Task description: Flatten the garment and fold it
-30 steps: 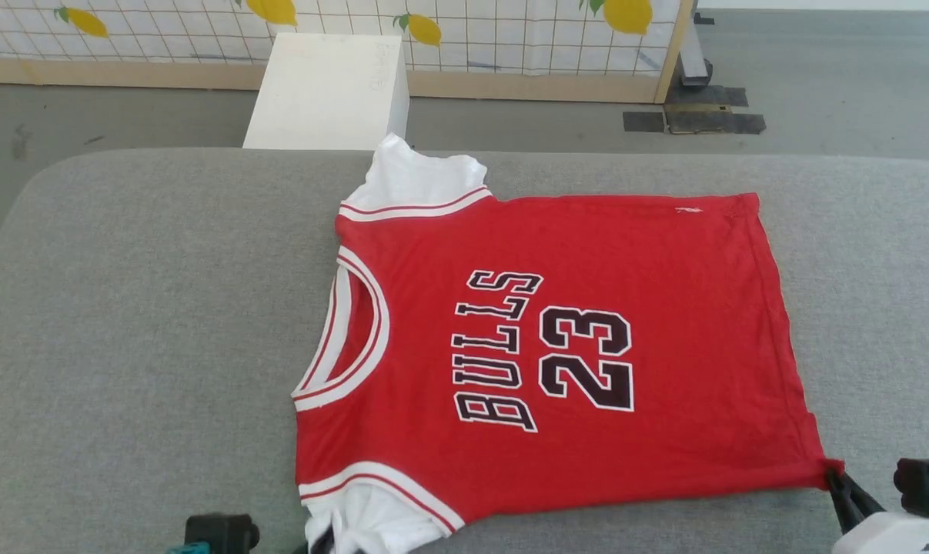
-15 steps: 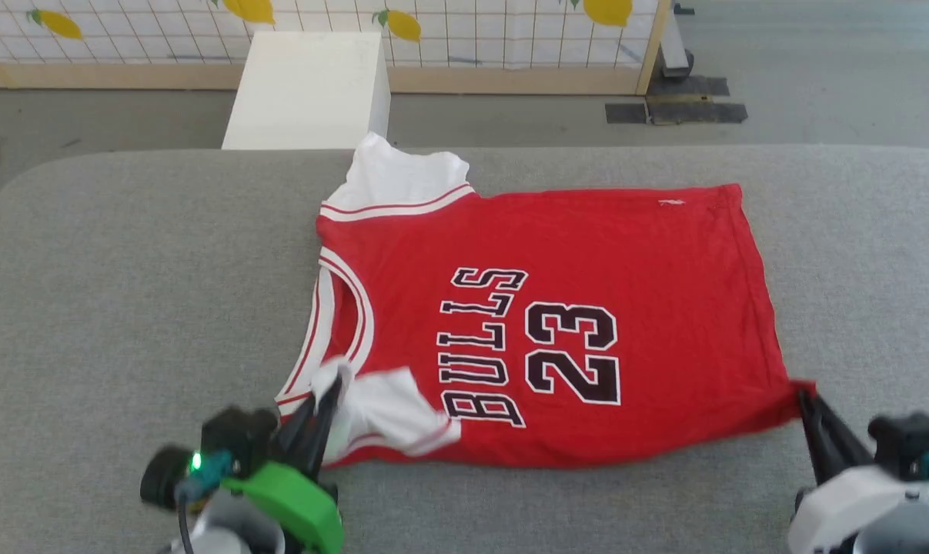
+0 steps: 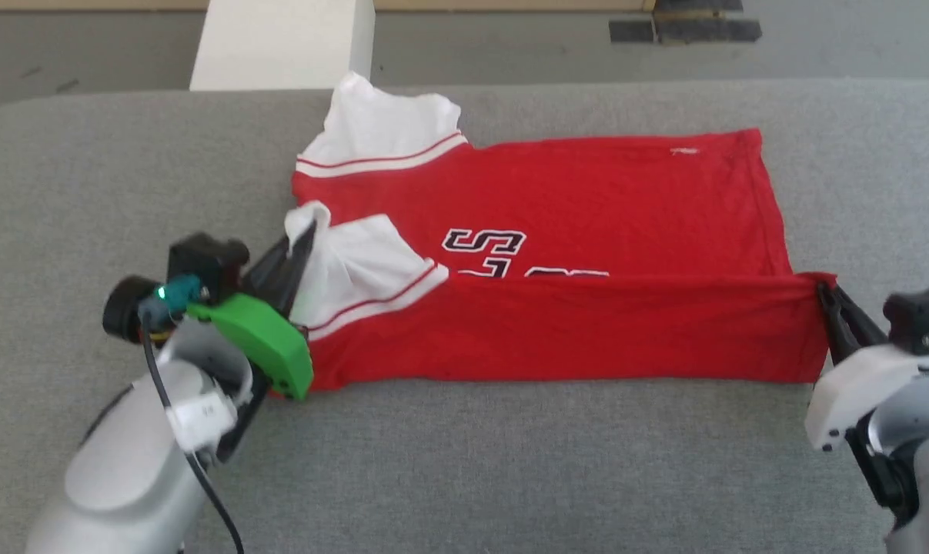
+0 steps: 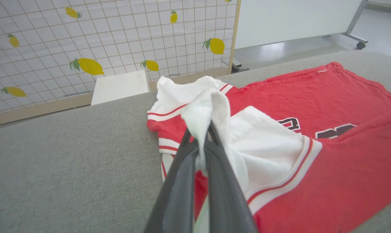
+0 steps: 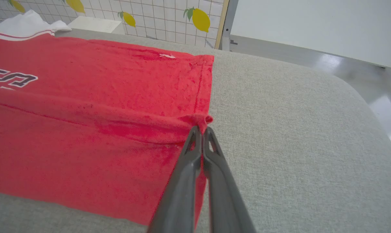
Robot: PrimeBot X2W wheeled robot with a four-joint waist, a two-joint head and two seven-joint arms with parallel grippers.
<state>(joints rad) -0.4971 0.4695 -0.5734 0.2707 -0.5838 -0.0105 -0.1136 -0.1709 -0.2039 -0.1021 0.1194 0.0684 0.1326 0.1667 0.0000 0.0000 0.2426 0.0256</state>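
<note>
On the grey padded table (image 3: 510,477) the garment (image 3: 603,185) is laid sideways, with its near long edge lifted and turned over the body so that most of the lettering is covered. The left tool (image 3: 302,238) is clamped on the white near sleeve, the right tool (image 3: 824,292) on the red hem corner. The cloth is judged light, thin and limp, likely to sag and wrinkle if slackened. Corners and striped trim are judged the surest holds, the span being kept taut.

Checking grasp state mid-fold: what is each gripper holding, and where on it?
Both hold the garment. The left gripper pinches the near white sleeve; the right gripper pinches the near hem corner.
</note>
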